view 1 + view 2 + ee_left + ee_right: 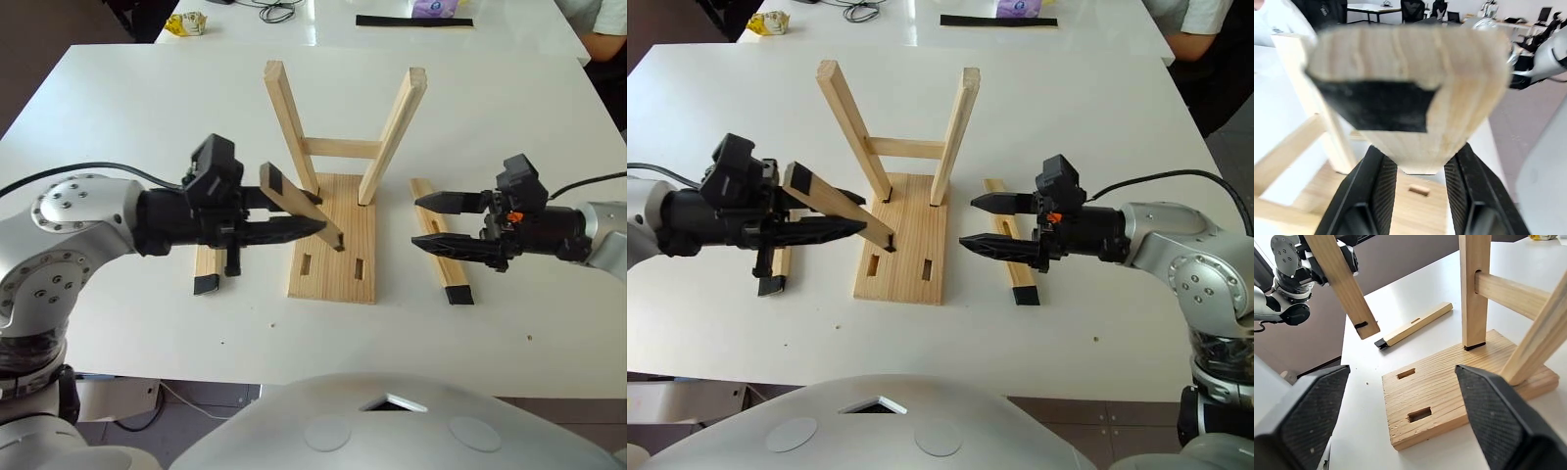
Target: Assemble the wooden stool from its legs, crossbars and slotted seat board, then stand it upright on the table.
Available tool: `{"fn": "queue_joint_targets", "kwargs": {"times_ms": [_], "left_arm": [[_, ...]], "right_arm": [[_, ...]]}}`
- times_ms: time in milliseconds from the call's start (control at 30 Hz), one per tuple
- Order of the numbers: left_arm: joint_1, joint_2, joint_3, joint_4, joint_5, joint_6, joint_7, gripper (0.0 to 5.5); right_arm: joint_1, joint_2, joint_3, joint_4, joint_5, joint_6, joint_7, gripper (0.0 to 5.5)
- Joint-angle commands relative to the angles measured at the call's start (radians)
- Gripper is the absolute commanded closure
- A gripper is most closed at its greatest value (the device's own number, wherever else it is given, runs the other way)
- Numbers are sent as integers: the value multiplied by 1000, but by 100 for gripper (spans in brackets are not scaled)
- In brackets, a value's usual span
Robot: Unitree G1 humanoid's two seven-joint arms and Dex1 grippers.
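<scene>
On a white table, with another table behind, the left gripper reaches in level and clamps a tilted crossbar over the flat seat board. The board, at centre, carries two standing legs and a crossbar. The right gripper hovers spread-fingered over a loose leg.

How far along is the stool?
Done: two legs and their crossbar stand in the far slots of the seat board. In hand: the left gripper holds a second crossbar tilted above the board. Remaining: both near slots are empty, and two loose pieces lie on the table.
</scene>
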Motion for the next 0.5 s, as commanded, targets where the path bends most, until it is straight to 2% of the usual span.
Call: {"fn": "queue_joint_targets", "kwargs": {"times_ms": [33, 167, 300, 400, 500], "left_arm": [[89, -3, 34, 140, 299, -292, -74, 420], [113, -14, 18, 337, 500, -564, -148, 420], [10, -30, -23, 591, 572, -694, -227, 420], [20, -37, -25, 752, 634, -886, -295, 420], [24, -35, -28, 853, 645, -991, -366, 420]], "right_arm": [[93, 36, -69, -69, -1, -32, -69, 155], [160, 71, -101, -117, -3, -54, -127, 155], [209, 87, -181, -131, 37, -68, -156, 155], [198, 74, -225, -109, 66, -65, -158, 155], [178, 62, -225, -97, 66, -61, -167, 155]]}}
